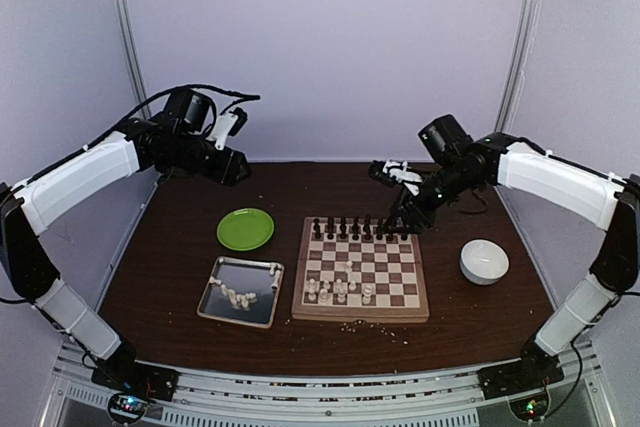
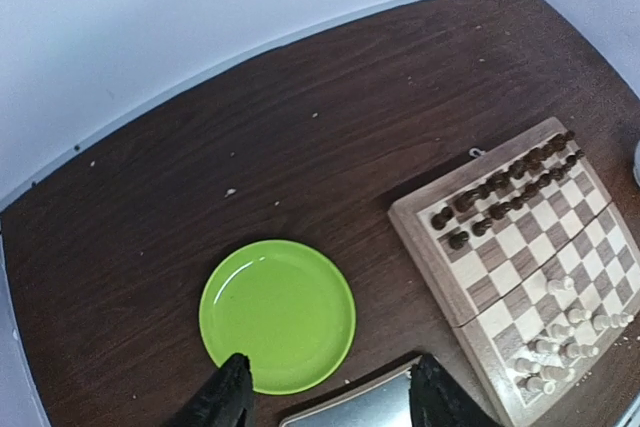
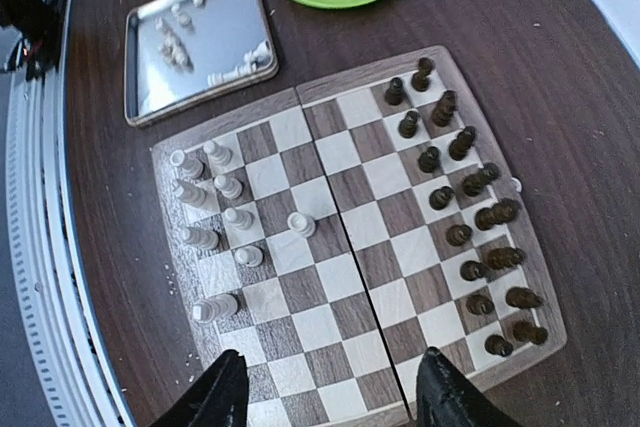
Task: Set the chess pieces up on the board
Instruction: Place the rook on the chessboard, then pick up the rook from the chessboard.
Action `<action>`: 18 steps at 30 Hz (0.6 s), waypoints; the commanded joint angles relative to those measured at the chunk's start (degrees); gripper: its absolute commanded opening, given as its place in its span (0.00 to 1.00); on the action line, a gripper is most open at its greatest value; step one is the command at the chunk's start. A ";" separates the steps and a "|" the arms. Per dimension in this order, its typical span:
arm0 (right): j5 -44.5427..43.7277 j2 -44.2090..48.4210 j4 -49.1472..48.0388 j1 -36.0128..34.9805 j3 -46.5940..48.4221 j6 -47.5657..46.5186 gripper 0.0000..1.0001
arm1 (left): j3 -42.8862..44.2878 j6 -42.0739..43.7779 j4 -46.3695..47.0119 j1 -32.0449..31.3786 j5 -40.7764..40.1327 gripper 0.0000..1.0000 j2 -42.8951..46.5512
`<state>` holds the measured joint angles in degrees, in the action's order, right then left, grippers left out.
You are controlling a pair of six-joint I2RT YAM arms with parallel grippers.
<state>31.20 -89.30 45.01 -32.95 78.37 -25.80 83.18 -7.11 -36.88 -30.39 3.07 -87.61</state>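
Hovering, jaws apart and empty: left gripper (image 2: 330, 372) over plate (image 2: 277, 315), right gripper (image 3: 332, 359) over board (image 3: 380, 212).

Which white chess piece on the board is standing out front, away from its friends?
The white pawn nearest the middle of the board. The other white pieces huddle by their own edge. This one stands alone, farther out toward the dark pieces.

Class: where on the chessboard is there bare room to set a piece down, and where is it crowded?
Free: the middle rows of the board, between the dark pieces and the white pieces, bar one advanced white pawn; also white's rows toward the bowl. Crowded: the dark pieces' two rows.
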 commanded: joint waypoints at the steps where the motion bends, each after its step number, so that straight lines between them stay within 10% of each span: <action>1: -14.31 -7.43 7.79 -7.73 5.51 -4.28 0.56 | -2.74 -1.08 6.25 4.13 6.46 0.55 -0.76; 18: -21.17 -24.73 13.00 -14.05 18.26 -2.71 0.61 | -3.77 -2.64 7.00 5.60 8.75 0.55 0.72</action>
<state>12.23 -111.94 56.34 -46.13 93.56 -28.62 79.92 -9.04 -32.77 -25.10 10.57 -88.79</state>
